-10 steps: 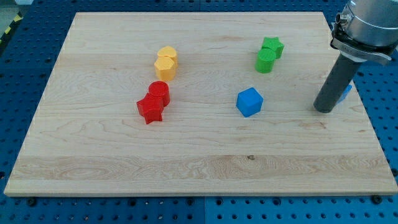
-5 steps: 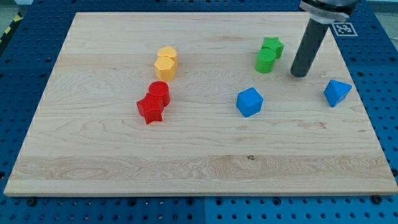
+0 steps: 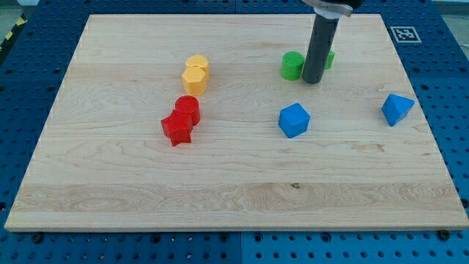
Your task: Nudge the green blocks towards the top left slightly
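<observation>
A green cylinder (image 3: 292, 65) stands near the view's top, right of centre. A second green block (image 3: 329, 59) is mostly hidden behind the rod; only a sliver shows at the rod's right. My tip (image 3: 313, 79) rests on the board directly right of the green cylinder, touching or nearly touching it, with the rod between the two green blocks.
A blue cube (image 3: 294, 119) lies below the tip. A blue wedge-like block (image 3: 396, 108) is at the right. Two yellow blocks (image 3: 196, 74) and two red blocks (image 3: 181, 121) sit left of centre. The wooden board (image 3: 110, 205) rests on a blue pegboard.
The rod has swept from the right side up and left into the green pair. The green cylinder has slid left and slightly up, away from the other green block.
</observation>
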{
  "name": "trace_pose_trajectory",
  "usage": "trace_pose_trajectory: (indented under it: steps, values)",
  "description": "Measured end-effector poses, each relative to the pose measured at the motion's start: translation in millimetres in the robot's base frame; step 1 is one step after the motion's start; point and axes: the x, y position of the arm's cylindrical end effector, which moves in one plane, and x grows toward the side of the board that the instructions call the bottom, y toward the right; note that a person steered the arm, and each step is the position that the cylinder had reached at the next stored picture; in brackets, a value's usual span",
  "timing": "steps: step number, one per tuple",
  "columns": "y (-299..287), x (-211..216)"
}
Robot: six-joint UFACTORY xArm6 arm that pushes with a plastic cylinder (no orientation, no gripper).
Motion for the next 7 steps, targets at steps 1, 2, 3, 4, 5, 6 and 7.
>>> trace_pose_trajectory:
  steps: [1, 2, 3, 4, 5, 6, 7]
  values:
    - [18.5, -1.1]
    - [51.4, -11.7]
    - [61.5, -25.2]
    - [22.8, -40.4]
    - [-14.3, -42.3]
    - [-4.6, -37.3]
    - [-1.7, -20.6]
